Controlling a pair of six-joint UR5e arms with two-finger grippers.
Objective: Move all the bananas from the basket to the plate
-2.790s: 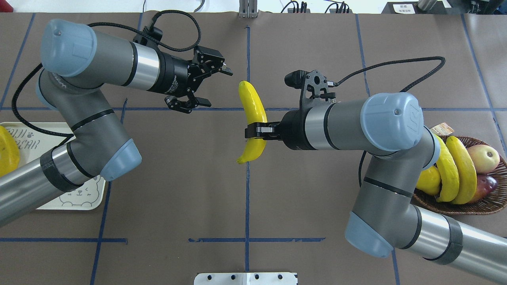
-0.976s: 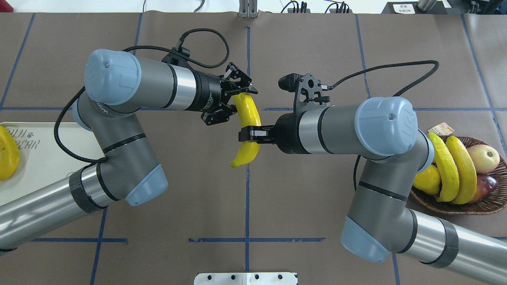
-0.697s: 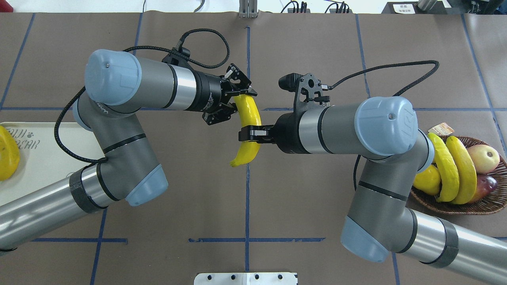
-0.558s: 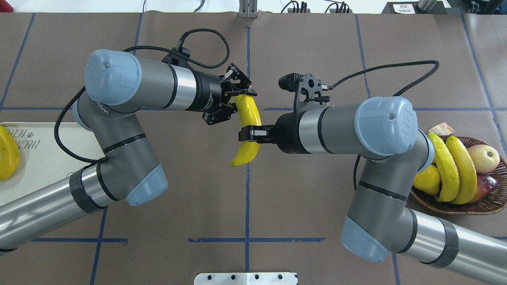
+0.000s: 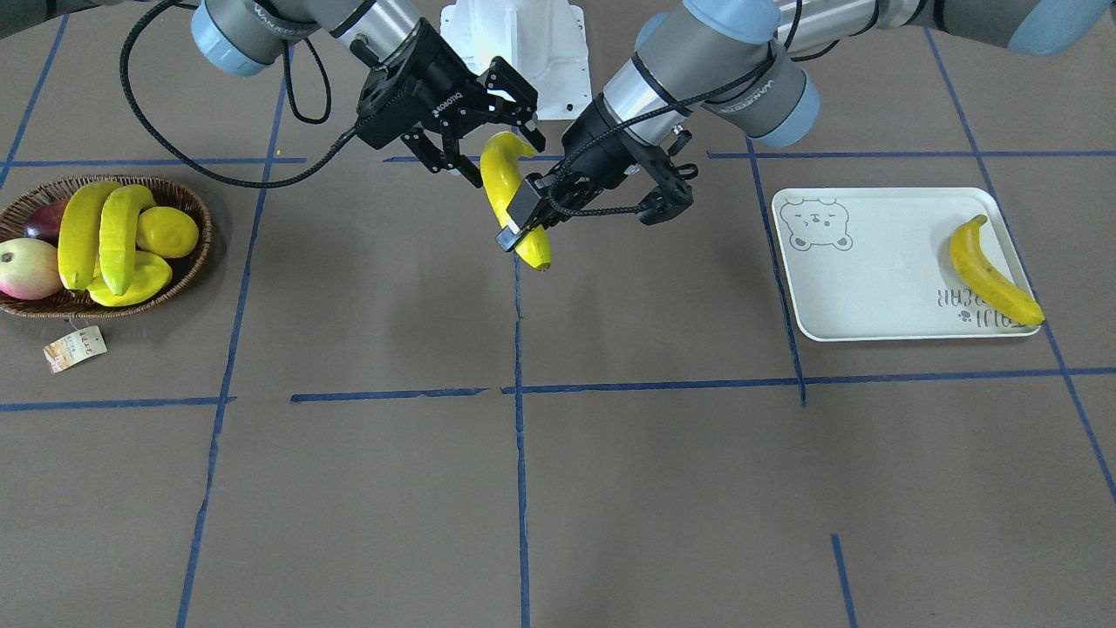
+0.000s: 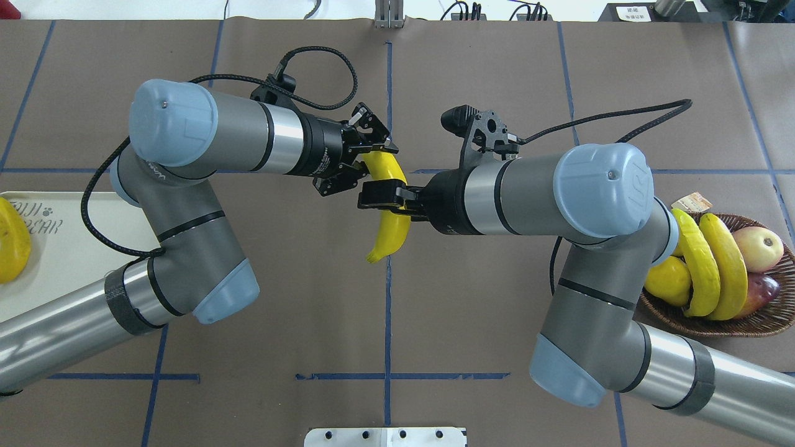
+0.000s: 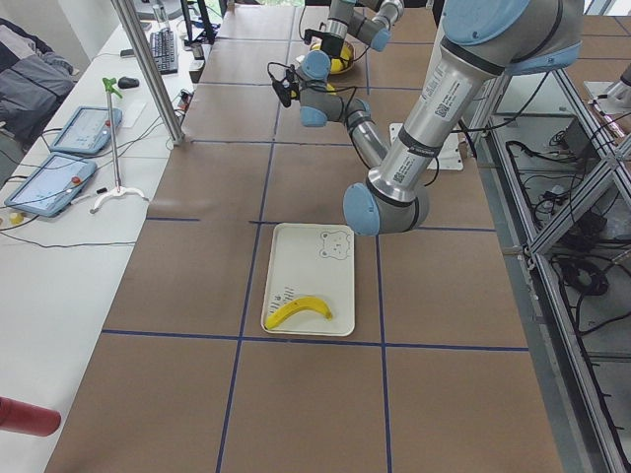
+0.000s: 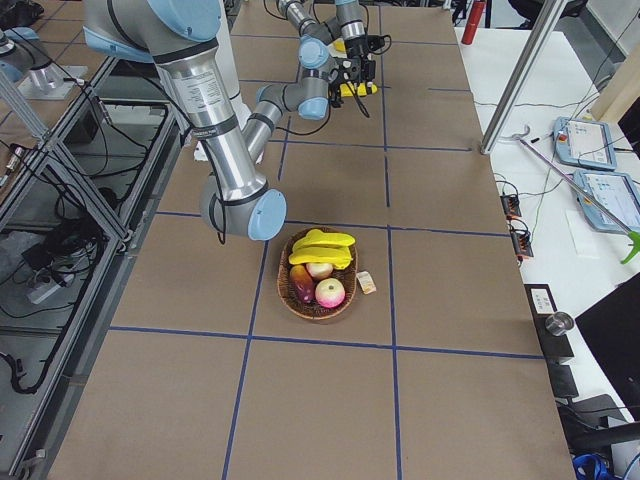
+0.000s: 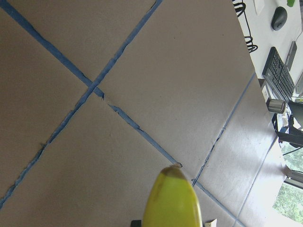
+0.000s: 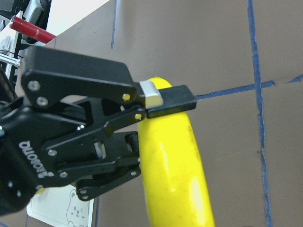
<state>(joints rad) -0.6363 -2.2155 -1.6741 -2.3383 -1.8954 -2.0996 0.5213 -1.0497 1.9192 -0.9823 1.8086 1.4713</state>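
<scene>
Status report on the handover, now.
Left gripper shut on banana, far end. Right gripper open around it. One banana on plate, three bananas in basket. Nothing in the way.

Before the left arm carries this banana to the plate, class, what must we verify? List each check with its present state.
1. Left gripper shut on the held banana: ok.
2. Right gripper open: ok, so it looks from the front.
3. Right gripper clear of the held banana: not ok; still open around it.
4. Bare room on the plate: ok; one banana lies at its outer end.
5. Basket free of bananas: not ok; three bananas lie in it.
</scene>
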